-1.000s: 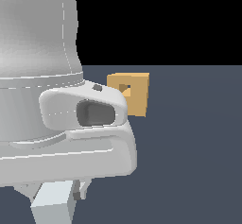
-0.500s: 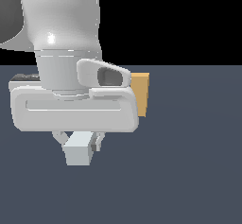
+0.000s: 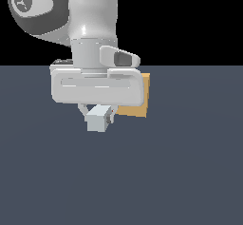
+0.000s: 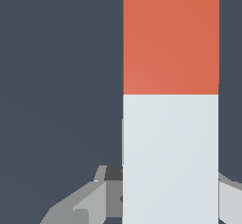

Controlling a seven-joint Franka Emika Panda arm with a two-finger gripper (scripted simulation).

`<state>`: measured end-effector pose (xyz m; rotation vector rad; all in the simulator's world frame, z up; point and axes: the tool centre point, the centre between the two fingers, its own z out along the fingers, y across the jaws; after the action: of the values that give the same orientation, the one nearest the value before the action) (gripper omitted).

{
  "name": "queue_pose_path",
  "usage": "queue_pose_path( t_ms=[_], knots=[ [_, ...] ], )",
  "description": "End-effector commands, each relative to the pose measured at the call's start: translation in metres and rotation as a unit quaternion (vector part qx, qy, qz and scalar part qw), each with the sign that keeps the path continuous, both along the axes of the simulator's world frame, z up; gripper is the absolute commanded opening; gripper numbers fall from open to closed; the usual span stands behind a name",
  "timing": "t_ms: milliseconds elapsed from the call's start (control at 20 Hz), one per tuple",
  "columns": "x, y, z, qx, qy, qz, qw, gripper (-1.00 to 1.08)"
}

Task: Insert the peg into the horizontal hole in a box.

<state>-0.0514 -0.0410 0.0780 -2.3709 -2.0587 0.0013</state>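
End effector (image 3: pixel 98 116) clamped on peg (image 3: pixel 97 118) at its pale half, above worktop (image 3: pixel 180 172). Box (image 3: pixel 137 98) partly hidden behind it; hole not visible.

Low frontal exterior; close wrist view along peg (image 4: pixel 170 100)

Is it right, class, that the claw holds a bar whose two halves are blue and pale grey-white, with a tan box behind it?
Not quite. The wrist view shows the bar is red-orange and pale grey-white, not blue. The rest stands: the claw holds it, and the tan box sits behind in the exterior view.
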Motion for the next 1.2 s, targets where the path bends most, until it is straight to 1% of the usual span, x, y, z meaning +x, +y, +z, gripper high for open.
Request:
queue_pose_path(
  t_ms=[0, 250, 500, 750, 1150],
  knots=[
    [0.007, 0.016, 0.006, 0.0, -0.001, -0.015, 0.9999, -1.0],
    [0.018, 0.039, 0.015, 0.0, -0.001, -0.038, 0.9993, -1.0],
    [0.027, 0.054, 0.02, 0.0, -0.001, -0.053, 0.9986, -1.0],
    [0.031, 0.06, 0.022, 0.0, -0.001, -0.059, 0.9983, -1.0],
    [0.033, 0.06, 0.023, 0.0, -0.001, -0.058, 0.9983, -1.0]
  ],
)
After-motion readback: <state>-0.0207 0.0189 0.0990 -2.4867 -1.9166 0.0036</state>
